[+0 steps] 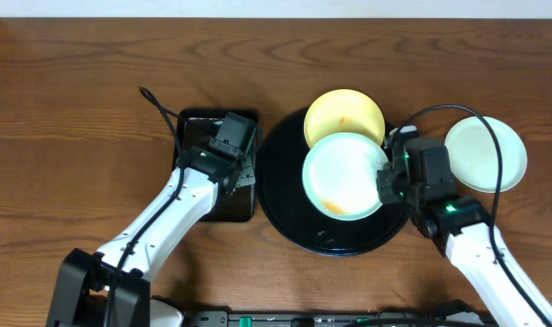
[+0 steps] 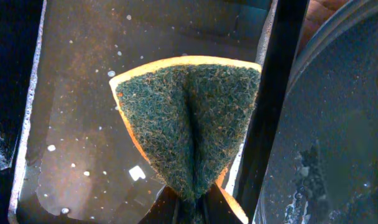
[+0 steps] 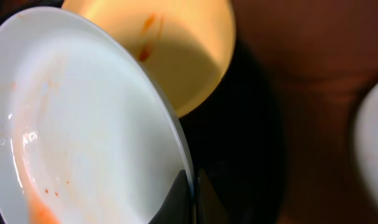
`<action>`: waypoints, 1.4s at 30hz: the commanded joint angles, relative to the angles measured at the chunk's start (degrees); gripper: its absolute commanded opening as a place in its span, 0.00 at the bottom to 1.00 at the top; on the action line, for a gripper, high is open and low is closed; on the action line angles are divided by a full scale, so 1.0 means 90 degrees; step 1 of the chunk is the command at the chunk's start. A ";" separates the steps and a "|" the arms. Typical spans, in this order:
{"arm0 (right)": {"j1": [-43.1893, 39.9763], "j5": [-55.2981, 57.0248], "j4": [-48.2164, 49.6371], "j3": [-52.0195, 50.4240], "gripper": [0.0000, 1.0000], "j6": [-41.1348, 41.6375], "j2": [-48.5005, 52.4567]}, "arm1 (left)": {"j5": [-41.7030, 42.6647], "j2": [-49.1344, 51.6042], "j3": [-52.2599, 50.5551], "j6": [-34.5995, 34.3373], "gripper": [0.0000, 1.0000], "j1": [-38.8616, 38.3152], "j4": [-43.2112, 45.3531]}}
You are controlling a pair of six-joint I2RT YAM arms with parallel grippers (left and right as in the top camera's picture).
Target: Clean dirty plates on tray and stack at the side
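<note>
Overhead, plates: a blue-green plate point(image 1: 342, 175), smeared orange at its lower edge, is seen mid-tray point(image 1: 299, 222), overlapping the yellow plate point(image 1: 344, 113) at the tray's top. A third plate point(image 1: 486, 153) lies on the table point(image 1: 76, 91) at right, off the tray.
Overhead, right gripper point(image 1: 386, 182): it is closed on the blue-green plate's right rim.
Overhead, left gripper point(image 1: 238, 162): it is held over the small tray point(image 1: 192, 127), left of centre. Its grip cannot be read here.
Left wrist, grip: the sponge point(image 2: 189, 124) is pinched by its bottom corner and folded, scouring side to the camera, above the wet small tray.
Left wrist, risk: with so small a bite, the sponge could be twisted loose or dropped once pressed against a plate. Water could also be dripped onto the wood in transit.
Right wrist, grip: only the thin rim is clamped, at bottom centre. The yellow plate is seen just behind, at upper centre.
Right wrist, risk: a slick rim is held at one point, so the plate could be pivoted or slid out under scrubbing pressure and knocked onto the yellow plate. The smear at lower left could be missed.
</note>
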 commanded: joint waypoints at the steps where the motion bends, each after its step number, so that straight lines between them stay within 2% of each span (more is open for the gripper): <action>1: 0.0141 0.0384 0.0046 0.0311 0.01 -0.0444 -0.0396 | -0.0104 -0.0007 -0.0066 0.0112 0.08 0.0022 -0.0019; 5: 0.0510 0.0362 -0.0165 0.0333 0.01 -0.0112 -0.0546 | -0.0104 -0.0007 -0.0066 0.0112 0.08 0.0022 -0.0019; 8: 0.0583 0.0231 -0.0787 0.0333 0.01 0.1440 -0.0457 | -0.0104 -0.0007 -0.0066 0.0112 0.08 0.0022 -0.0019; 12: 0.0583 -0.0401 -0.1447 0.0328 0.01 0.2254 -0.0136 | -0.0104 -0.0007 -0.0066 0.0112 0.08 0.0022 -0.0019; 16: 0.0568 -0.0476 -0.1549 0.0328 0.01 0.2305 0.0267 | -0.0104 -0.0007 -0.0066 0.0112 0.08 0.0022 -0.0019; 23: 0.0393 -0.0750 -0.0767 0.0328 0.01 0.2414 0.0423 | -0.0104 -0.0007 -0.0066 0.0112 0.08 0.0022 -0.0049; 28: 0.0420 -0.0760 -0.0811 0.0328 0.01 0.1596 0.0423 | -0.0104 -0.0007 -0.0066 0.0112 0.08 0.0022 -0.0044; 32: 0.0316 -0.0355 -0.0855 0.0328 0.01 0.1851 0.0423 | -0.0104 -0.0007 -0.0066 0.0112 0.08 0.0022 -0.0046; 37: 0.0291 -0.1375 -0.0503 0.0328 0.01 0.1940 0.0423 | -0.0104 -0.0007 -0.0066 0.0109 0.08 0.0022 -0.0046; 42: 0.0221 -0.0141 -0.0806 0.0328 0.01 0.2310 0.0423 | -0.0104 -0.0007 -0.0066 0.0109 0.08 0.0022 -0.0046</action>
